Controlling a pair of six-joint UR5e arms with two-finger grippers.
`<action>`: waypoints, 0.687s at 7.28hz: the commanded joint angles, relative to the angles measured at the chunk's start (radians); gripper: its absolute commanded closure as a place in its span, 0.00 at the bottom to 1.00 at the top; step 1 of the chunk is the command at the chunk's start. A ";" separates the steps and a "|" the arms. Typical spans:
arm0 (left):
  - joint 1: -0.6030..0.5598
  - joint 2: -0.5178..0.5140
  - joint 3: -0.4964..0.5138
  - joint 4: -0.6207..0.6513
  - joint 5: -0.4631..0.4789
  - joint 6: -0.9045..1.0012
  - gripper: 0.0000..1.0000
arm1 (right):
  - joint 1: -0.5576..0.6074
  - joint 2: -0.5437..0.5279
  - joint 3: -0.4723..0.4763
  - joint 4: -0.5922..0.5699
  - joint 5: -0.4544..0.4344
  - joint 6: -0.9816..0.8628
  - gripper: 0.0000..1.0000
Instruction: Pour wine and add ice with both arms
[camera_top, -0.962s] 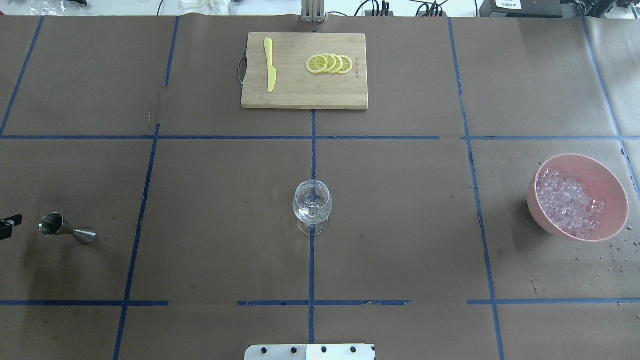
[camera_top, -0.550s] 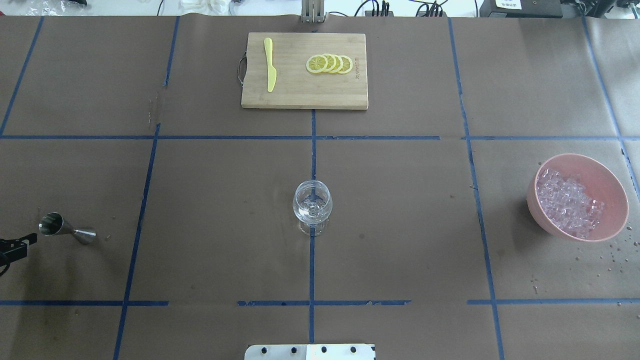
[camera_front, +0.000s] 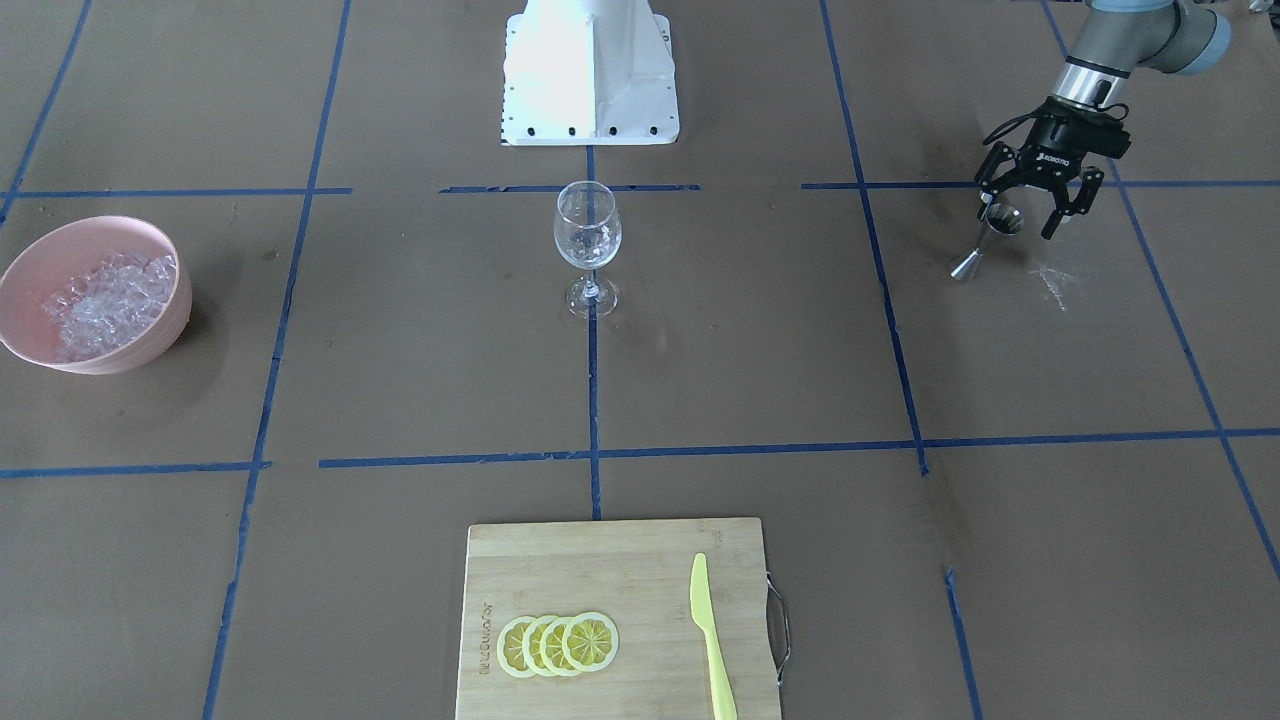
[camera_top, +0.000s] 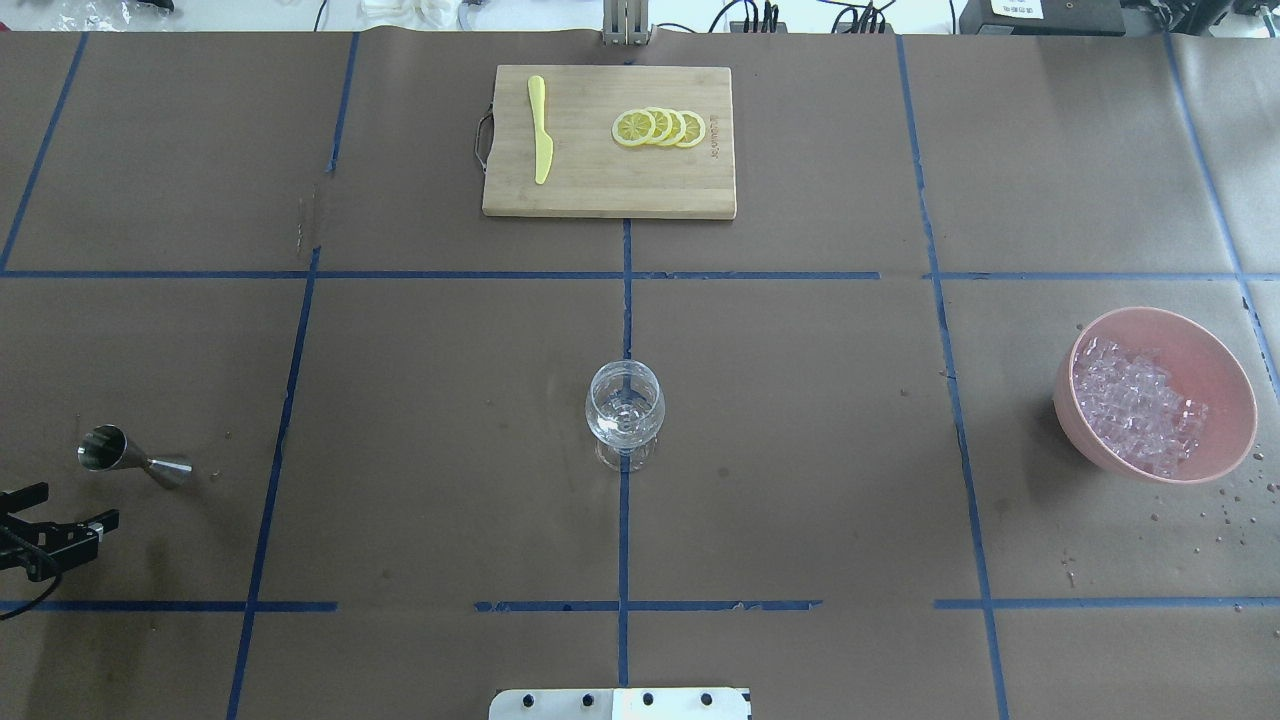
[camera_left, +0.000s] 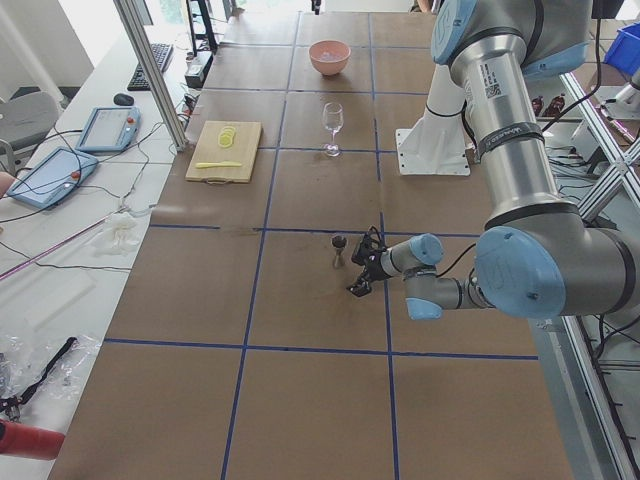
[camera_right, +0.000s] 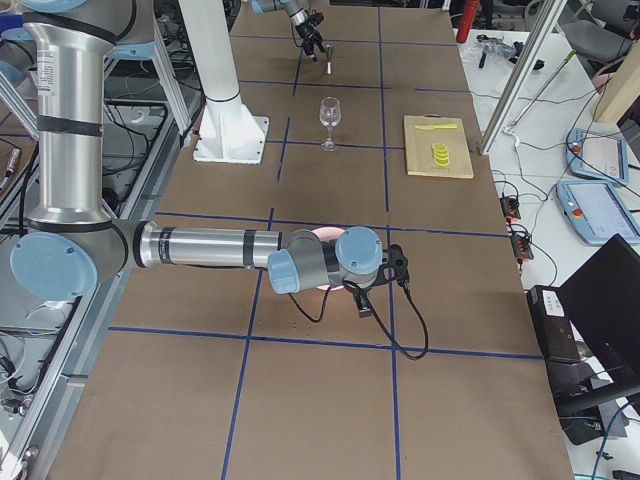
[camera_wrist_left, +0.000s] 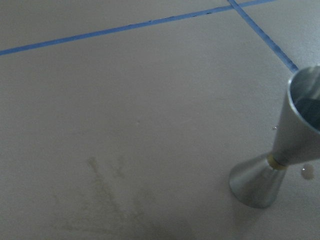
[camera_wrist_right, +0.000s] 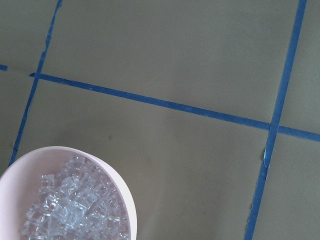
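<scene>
The left gripper (camera_front: 1018, 215) hangs at the table's (camera_top: 420, 400) left end with its fingers (camera_front: 1058, 215) spread wide and nothing between them. Just beside it, not touched, a steel jigger (camera_wrist_left: 285, 160) stands on its small cone with the larger cup up and a drop on the table beside it. In the overhead view the gripper sits nearer the robot than the jigger, while from the front the cup's rim shows between the open fingers. The ice (camera_top: 1135, 400) lies heaped in a pink bowl (camera_top: 1225, 385) at the table's right end, with water drops on the paper beside it. The right arm (camera_right: 210, 247) reaches out to the right of that bowl, and its wrist camera looks down on the bowl's rim and the ice at the lower left of its picture. The right gripper (camera_right: 392, 268) shows only from the side, but its fingers are apart. The wine glass (camera_top: 624, 405) stands upright at the middle of the table, on the blue tape line, well apart from both bowl and jigger. Something clear glints inside it, but what it is I cannot tell. On the far side lies a wooden cutting board (camera_top: 600, 185) with four overlapping lemon slices (camera_top: 659, 128) and a yellow knife (camera_top: 540, 130).
</scene>
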 joint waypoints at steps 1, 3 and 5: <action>0.096 -0.004 -0.038 0.008 0.168 -0.016 0.02 | 0.000 -0.013 0.017 -0.001 0.008 0.000 0.00; 0.155 -0.017 -0.041 0.016 0.306 -0.016 0.02 | 0.000 -0.013 0.017 -0.001 0.008 0.000 0.00; 0.181 -0.052 -0.036 0.042 0.438 -0.024 0.01 | 0.000 -0.013 0.017 -0.001 0.008 0.001 0.00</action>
